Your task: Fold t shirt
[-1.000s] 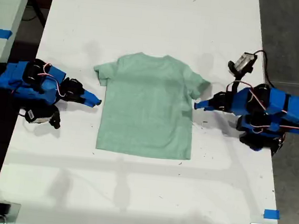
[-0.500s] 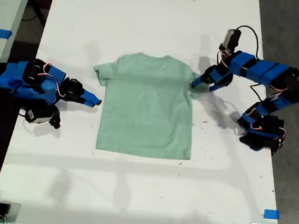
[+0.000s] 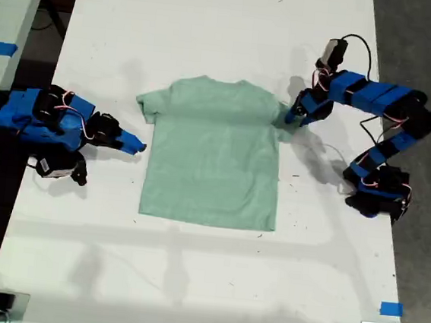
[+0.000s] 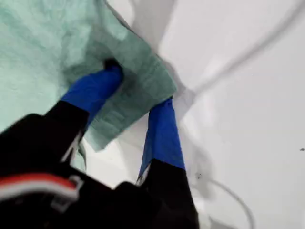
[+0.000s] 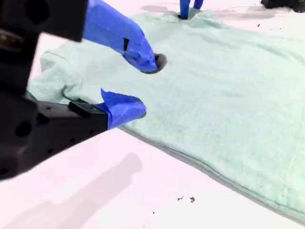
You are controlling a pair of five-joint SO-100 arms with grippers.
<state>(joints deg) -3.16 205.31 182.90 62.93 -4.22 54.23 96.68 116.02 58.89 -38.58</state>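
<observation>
- The t shirt lies flat and spread out in the middle of the white table, neck toward the far edge in the exterior view, hem toward the near edge.
- The first gripper belongs to the arm on the exterior view's right, which reaches up and over to the sleeve on that side.
- In the first wrist view the first gripper has its jaws spread, straddling the sleeve edge: one blue fingertip presses on top of the fabric, the other rests on the bare table just beside the cloth; the fabric is not pinched.
- The second gripper belongs to the arm on the exterior view's left, lying low on the table, its tip just short of the shirt's side edge.
- In the second wrist view the second gripper is spread apart with nothing between its fingers, the shirt stretching out beyond it.
- Blue tape marks the table near the exterior view's lower right corner.
</observation>
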